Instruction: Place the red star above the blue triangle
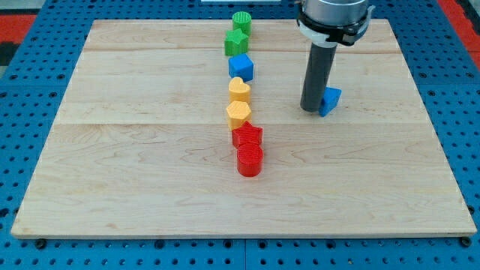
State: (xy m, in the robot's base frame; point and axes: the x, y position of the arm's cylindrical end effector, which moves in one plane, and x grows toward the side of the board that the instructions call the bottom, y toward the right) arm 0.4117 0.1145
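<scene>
End effector, plain rod with nothing to open or hold, had tip (313, 109) touching blue triangle (330, 99) on its left. Red star (247, 136) sat tightly packed in worktop (135, 150) centre column. Best approach: circle below star, push up-right gently, avoid nudging red cylinder (250, 160).

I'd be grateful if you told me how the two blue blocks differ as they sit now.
The blue cube sits in the middle column of blocks, just below the green star; the blue triangle sits alone toward the view's right. The triangle is partly hidden behind my tip; the cube is fully visible. Both share the same blue.
</scene>
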